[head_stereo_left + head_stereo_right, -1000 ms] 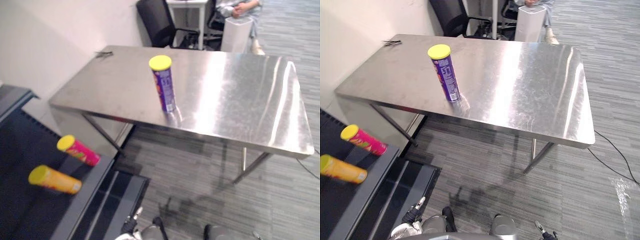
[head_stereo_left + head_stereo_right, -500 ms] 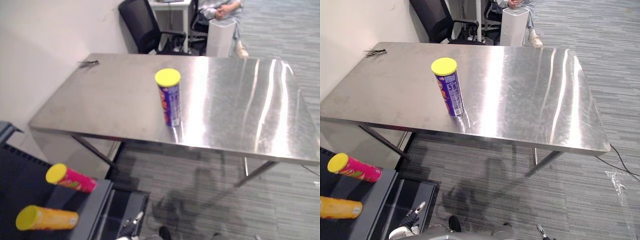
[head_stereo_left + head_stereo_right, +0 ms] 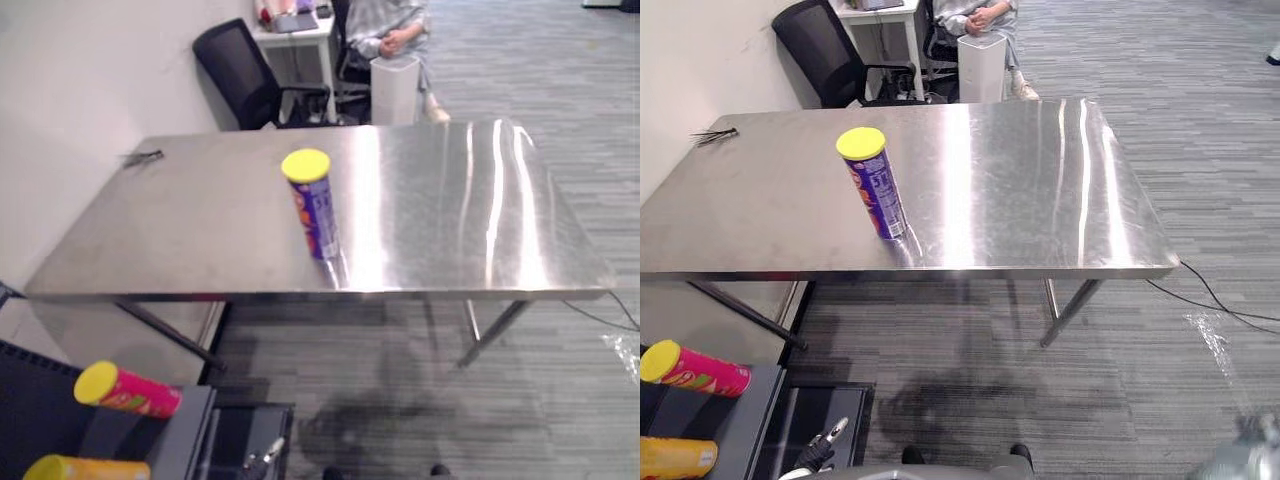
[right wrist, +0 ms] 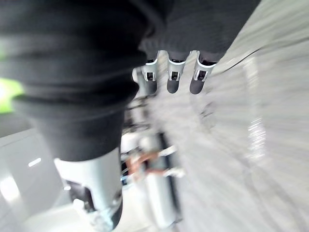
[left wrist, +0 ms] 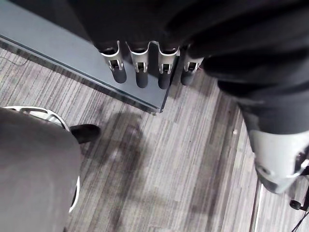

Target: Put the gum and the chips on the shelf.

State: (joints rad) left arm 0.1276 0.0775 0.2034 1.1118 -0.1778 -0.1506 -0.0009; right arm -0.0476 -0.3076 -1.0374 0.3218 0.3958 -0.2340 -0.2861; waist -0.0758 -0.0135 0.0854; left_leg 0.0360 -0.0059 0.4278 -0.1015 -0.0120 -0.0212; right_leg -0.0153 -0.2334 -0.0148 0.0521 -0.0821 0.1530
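While the head camera is looking down in the left eye view, a tall purple chips can with a yellow lid (image 3: 312, 205) is standing upright on the long brushed-steel surface (image 3: 180, 230). It is sitting near the front edge, about midway along, with bare metal lying open on both sides. A small dark object (image 3: 143, 157) is lying at the far left corner. Beyond the far edge a black office chair (image 3: 240, 70), a white upright bin (image 3: 393, 90) and a seated person (image 3: 390, 25) are crowding the space. Grey striped carpet (image 3: 400, 400) is lying open in front of the surface.

Turning to the right eye view, a pink can with a yellow lid (image 3: 695, 368) and an orange can (image 3: 675, 458) are standing upright on the dark grey shelf (image 3: 705, 415) at lower left, the pink one close to the shelf's right edge.

Seen in the left wrist view, the left hand (image 5: 141, 70) is hanging with fingers straight and holding nothing, just beside the shelf's grey edge above the carpet.

Seen in the right wrist view, the right hand (image 4: 171, 72) is held out nearly level with straight fingers, carrying nothing.
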